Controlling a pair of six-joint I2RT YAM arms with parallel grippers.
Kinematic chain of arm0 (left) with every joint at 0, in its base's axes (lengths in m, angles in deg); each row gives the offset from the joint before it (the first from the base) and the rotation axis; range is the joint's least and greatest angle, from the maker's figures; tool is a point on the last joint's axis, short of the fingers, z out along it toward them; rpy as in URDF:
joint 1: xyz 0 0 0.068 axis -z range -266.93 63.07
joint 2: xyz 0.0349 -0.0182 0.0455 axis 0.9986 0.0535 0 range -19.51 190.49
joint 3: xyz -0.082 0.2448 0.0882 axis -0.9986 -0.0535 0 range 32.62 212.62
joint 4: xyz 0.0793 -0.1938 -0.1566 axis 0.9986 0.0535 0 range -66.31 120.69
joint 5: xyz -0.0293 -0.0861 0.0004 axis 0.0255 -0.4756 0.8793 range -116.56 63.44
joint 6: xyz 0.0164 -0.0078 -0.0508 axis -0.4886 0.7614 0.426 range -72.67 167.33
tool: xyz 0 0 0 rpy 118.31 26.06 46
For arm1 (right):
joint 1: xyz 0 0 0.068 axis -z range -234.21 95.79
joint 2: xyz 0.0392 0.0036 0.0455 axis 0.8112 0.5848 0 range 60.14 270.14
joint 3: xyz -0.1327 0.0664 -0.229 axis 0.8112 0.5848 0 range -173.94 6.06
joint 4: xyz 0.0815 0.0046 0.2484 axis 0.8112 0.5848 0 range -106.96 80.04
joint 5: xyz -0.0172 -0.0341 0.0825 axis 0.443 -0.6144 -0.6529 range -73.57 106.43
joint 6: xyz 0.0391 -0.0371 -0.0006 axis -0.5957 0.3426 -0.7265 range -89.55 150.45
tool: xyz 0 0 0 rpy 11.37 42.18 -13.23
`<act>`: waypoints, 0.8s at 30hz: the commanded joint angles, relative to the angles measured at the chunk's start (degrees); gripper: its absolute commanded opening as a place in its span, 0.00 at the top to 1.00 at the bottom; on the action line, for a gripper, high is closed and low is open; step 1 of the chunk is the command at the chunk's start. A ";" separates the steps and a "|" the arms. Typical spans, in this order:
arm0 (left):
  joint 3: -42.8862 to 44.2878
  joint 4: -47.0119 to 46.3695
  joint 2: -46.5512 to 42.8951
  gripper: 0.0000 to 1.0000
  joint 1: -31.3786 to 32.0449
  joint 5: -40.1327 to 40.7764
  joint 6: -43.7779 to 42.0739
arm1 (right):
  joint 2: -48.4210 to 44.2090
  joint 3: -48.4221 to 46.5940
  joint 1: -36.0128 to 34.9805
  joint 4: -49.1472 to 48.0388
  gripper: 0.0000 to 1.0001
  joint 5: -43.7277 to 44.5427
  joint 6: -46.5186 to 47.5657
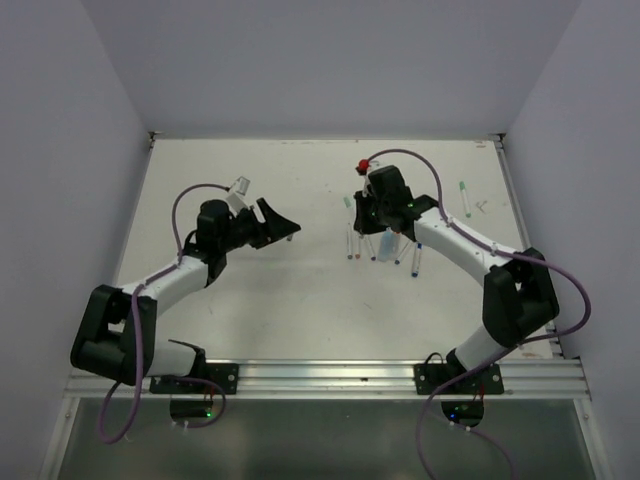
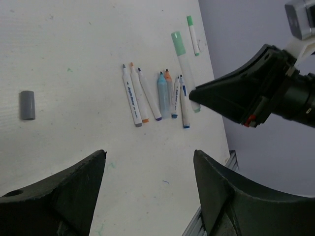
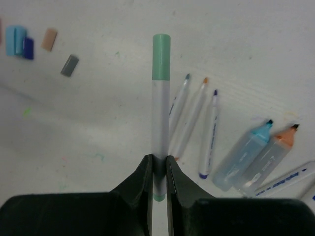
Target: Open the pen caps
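White matte table (image 1: 250,300) with faint green and pink smudges, plain lilac-grey walls (image 1: 60,150) on three sides. Right gripper (image 3: 158,160), hard black plastic with wedge-shaped fingers, is clamped on the near end of a pen (image 3: 160,113): slim round white barrel with a pale green band at the gripped end, pointing away from the wrist. Its green cap (image 3: 161,56) is a smooth stubby cylinder seated on the far end of the barrel. Left gripper (image 2: 148,153) has the same black wedges, jaws wide apart with nothing between them, over bare table well apart from the pen. Just beside the held pen lie three thin pens (image 3: 194,118), uncapped, with grey, orange and blue tips, then two fat markers (image 3: 243,155), light blue and orange, with translucent bodies. Loose caps (image 3: 15,40) sit at the left of the right wrist view: light blue, dark blue, tan-orange, grey. Second green-capped pen (image 1: 465,198) lies near the table's right edge.
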 commanded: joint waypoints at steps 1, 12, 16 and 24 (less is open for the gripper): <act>-0.48 -10.21 3.15 0.24 0.36 -6.08 8.49 | -3.40 4.07 -3.34 -3.82 1.00 -7.71 -0.84; -2.25 -17.61 9.92 0.25 2.38 -7.40 15.53 | -5.34 8.65 -10.11 -8.21 1.00 -12.56 -3.74; -1.63 -17.96 11.85 0.25 2.99 -7.58 16.50 | -5.78 7.86 -11.34 -8.39 1.00 -13.35 -4.00; -1.54 -21.74 15.72 0.30 3.00 -8.63 20.63 | -5.87 7.86 -12.92 -9.54 1.00 -15.02 -4.79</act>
